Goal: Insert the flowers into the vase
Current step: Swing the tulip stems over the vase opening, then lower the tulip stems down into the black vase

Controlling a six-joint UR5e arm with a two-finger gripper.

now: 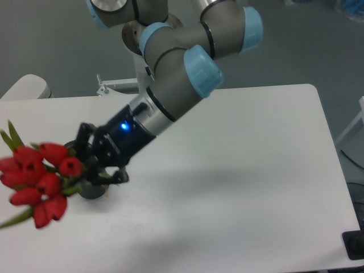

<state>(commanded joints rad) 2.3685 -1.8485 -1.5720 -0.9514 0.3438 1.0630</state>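
My gripper point(91, 165) is shut on the green stems of the flowers point(38, 179), a bunch of red tulips held in the air at the left edge of the view, buds pointing left. The vase point(94, 192), a dark grey-black cylinder, stands on the white table point(239, 187) directly behind the gripper and flowers. Only a small part of its lower side shows below the gripper. Its top hole is hidden.
The arm's base column point(151, 51) stands at the table's far edge. A white rounded object point(25, 88) lies beyond the table's left corner. A dark object point(354, 244) sits at the lower right.
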